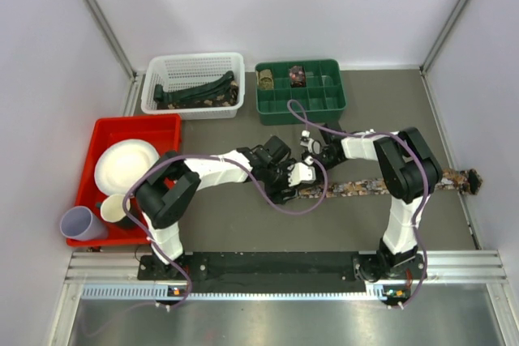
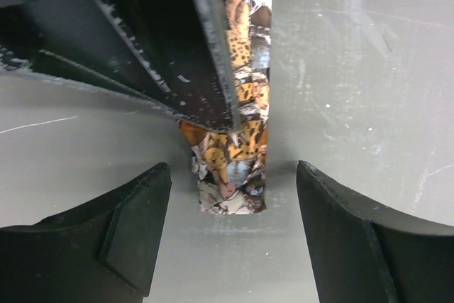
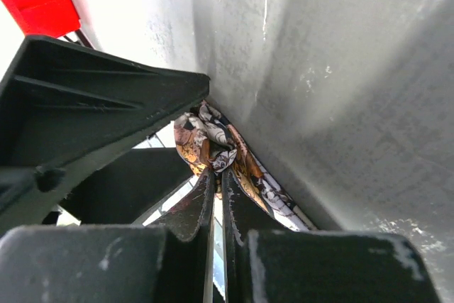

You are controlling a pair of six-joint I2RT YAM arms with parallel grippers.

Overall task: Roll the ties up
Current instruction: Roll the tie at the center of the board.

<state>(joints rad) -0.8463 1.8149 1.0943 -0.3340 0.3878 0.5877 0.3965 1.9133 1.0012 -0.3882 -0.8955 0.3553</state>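
One flat, brown floral-print fabric necktie (image 1: 361, 188) lies mid-frame, the right gripper (image 3: 218, 179) pinching its crumpled end. The left gripper (image 2: 233, 179) gapes.

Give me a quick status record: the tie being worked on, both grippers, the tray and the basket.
tie: patterned, stretched out flat, not rolled
left gripper: open, fingers either side of the tie's end
right gripper: shut on that end
green tray: two rolled ties in its back compartments
white basket: loose ties inside
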